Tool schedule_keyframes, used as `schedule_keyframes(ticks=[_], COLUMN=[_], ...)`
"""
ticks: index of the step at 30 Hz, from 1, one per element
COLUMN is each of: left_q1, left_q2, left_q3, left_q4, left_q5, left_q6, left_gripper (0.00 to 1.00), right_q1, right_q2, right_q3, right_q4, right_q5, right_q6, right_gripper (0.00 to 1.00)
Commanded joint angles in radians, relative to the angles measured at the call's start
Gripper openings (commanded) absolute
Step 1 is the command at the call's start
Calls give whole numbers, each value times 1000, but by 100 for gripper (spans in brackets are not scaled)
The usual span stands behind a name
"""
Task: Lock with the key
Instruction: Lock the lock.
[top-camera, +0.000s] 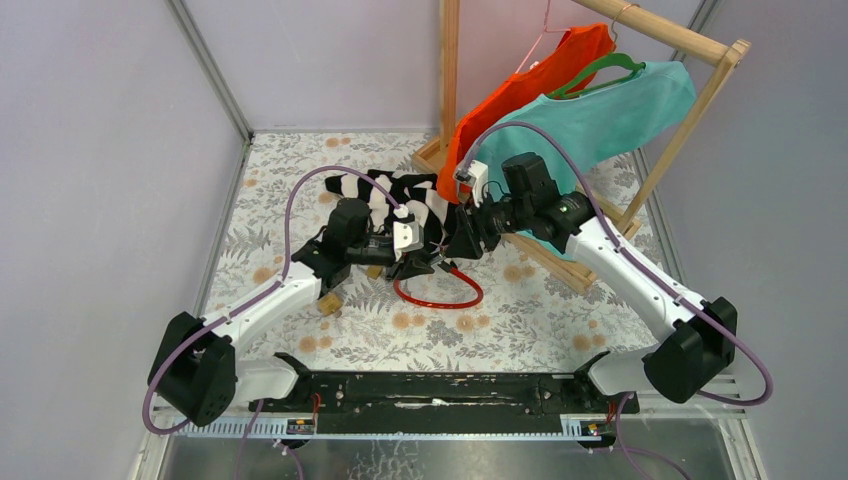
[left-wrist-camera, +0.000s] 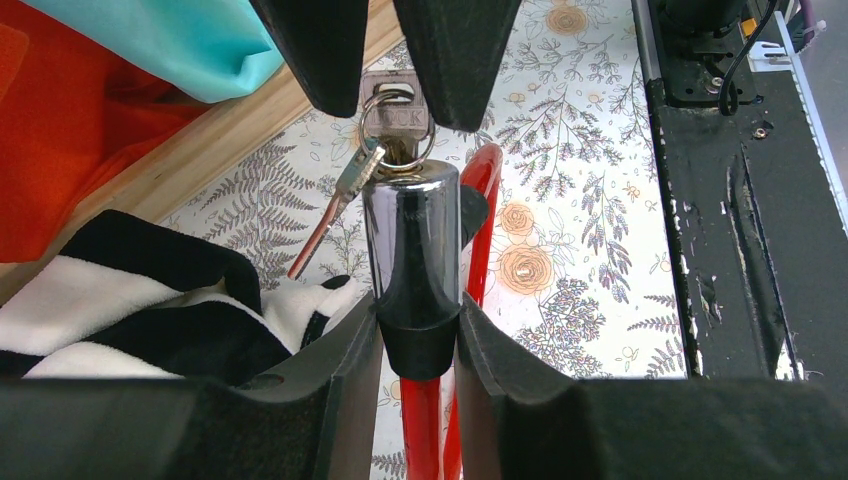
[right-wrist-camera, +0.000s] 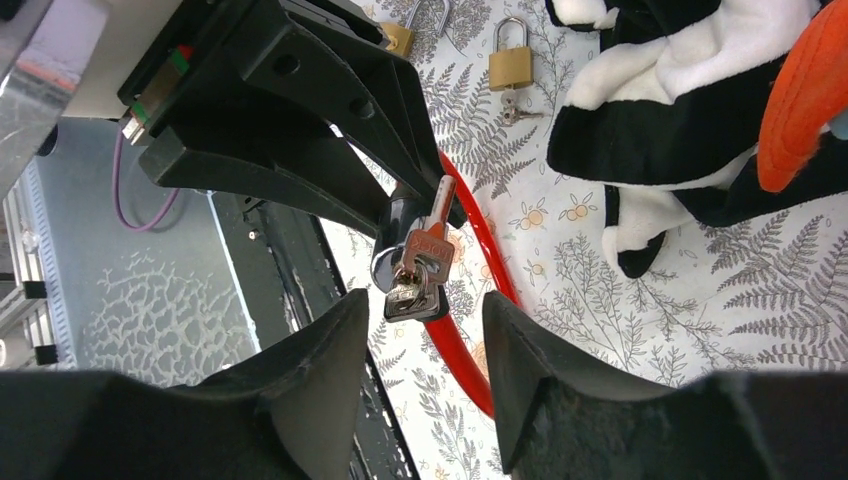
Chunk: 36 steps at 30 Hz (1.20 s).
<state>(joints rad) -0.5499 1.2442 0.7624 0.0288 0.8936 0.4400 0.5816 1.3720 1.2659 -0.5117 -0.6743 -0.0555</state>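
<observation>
A red cable lock (top-camera: 440, 296) lies looped on the floral table. My left gripper (left-wrist-camera: 418, 322) is shut on the black collar of its chrome cylinder (left-wrist-camera: 410, 230) and holds that end up. A silver key (left-wrist-camera: 395, 100) sits in the cylinder's end, and a second key (left-wrist-camera: 335, 205) hangs from its ring. My right gripper (right-wrist-camera: 422, 305) is open, with its fingers on either side of the key head (right-wrist-camera: 415, 292) and a gap on each side. In the top view the left gripper (top-camera: 425, 262) and the right gripper (top-camera: 462, 240) meet at the table's middle.
A black-and-white striped garment (top-camera: 400, 195) lies just behind the grippers. A wooden clothes rack (top-camera: 690, 110) with an orange shirt (top-camera: 520, 90) and a teal shirt (top-camera: 600, 115) stands at the back right. Two brass padlocks (right-wrist-camera: 510, 65) lie on the table by the left arm.
</observation>
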Motion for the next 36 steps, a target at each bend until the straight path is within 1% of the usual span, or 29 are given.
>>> schedule_keyframes(ticks=[1,8,11,12,16,20,23,26,31,36], left_q1=[-10,-10,-10,-10,-10,-10,-10,-10,-10,-10], left_q2=[19,17,18,18,20,18,16,13,13,11], left_q3=[3,0,0,0,4,6,11,16,17,23], left_q4=[-73,-74,-73,-73,-75,-73,-76,-92,-110,-126], left_q5=[-10,-8,-6,-4,6,22,37,52,74,80], left_q6=[12,12,13,11,8,-2,-13,-14,-6,0], left_gripper=[0,0,0,0,0,0,0,0,0,0], right_q1=[-3,-3,-3,-3,-3,-3,-3,-3,-2,-3], right_q2=[7,26,36,41,56,48,31,17,33,57], right_q3=[42,59,68,74,88,79,64,50,78,103], right_q4=[5,15,11,6,-16,-25,-39,-41,-92,-141], right_q5=[-29,-56,-61,-62,-69,-87,-101,-79,-72,-69], right_q6=[32,37,18,10,-73,-230,-415,-559,-749,-893], right_gripper=[50,36,29,25,11,3,1,0,0,0])
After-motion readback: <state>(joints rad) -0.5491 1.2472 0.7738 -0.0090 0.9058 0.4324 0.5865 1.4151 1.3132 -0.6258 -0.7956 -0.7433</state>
